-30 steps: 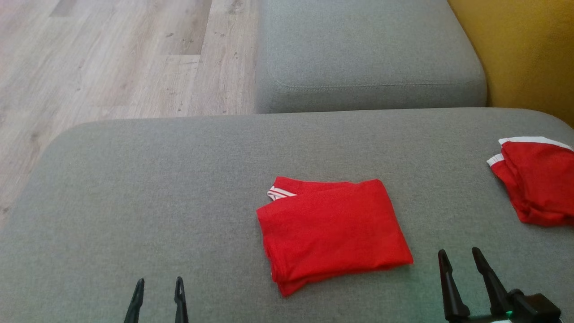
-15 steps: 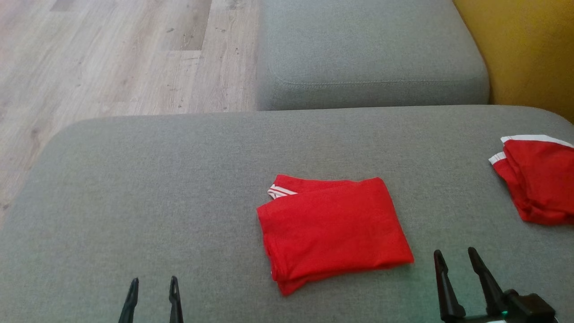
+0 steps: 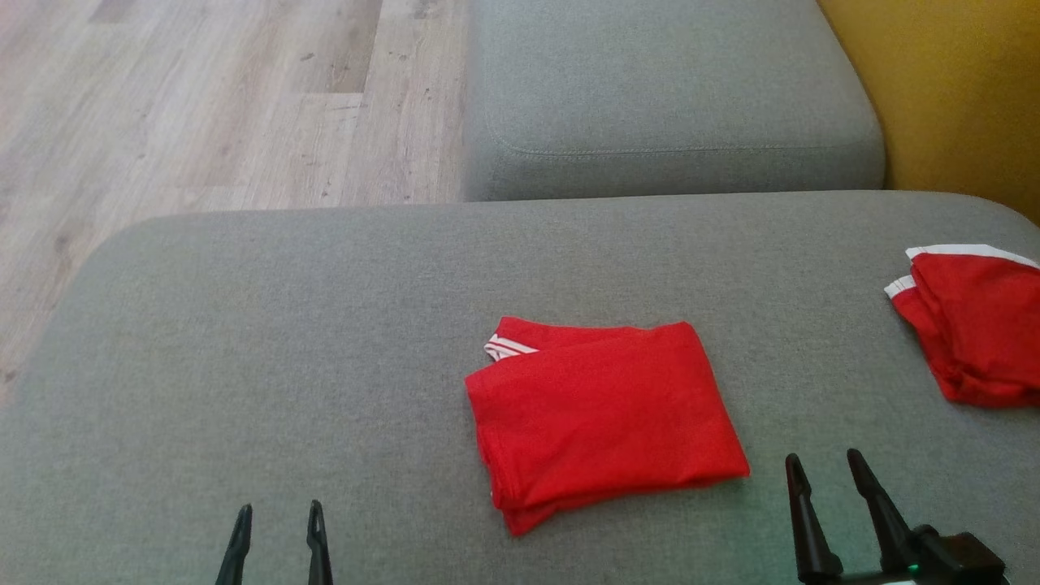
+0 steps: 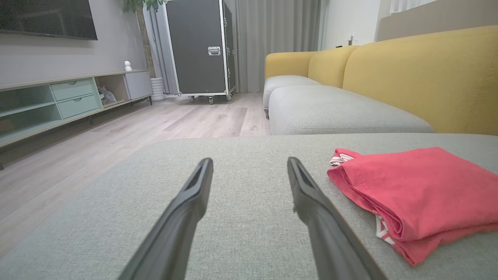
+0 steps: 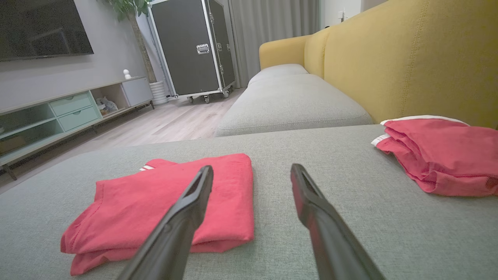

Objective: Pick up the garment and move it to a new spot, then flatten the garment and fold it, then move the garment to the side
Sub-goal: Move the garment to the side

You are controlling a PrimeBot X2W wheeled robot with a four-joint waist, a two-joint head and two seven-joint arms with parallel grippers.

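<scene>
On grey cushion (image 3: pixel 244 341), folded garment (image 3: pixel 605 422) lay w/ left gripper (image 3: pixel 279 510) & right gripper (image 3: pixel 822 457) parted, empty, either side, prob staged for side move.

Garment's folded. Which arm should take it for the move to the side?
Right. The right gripper, open, sits just off the folded garment at its near right corner, and the second red garment lies on that side. The left gripper is farther away.
</scene>
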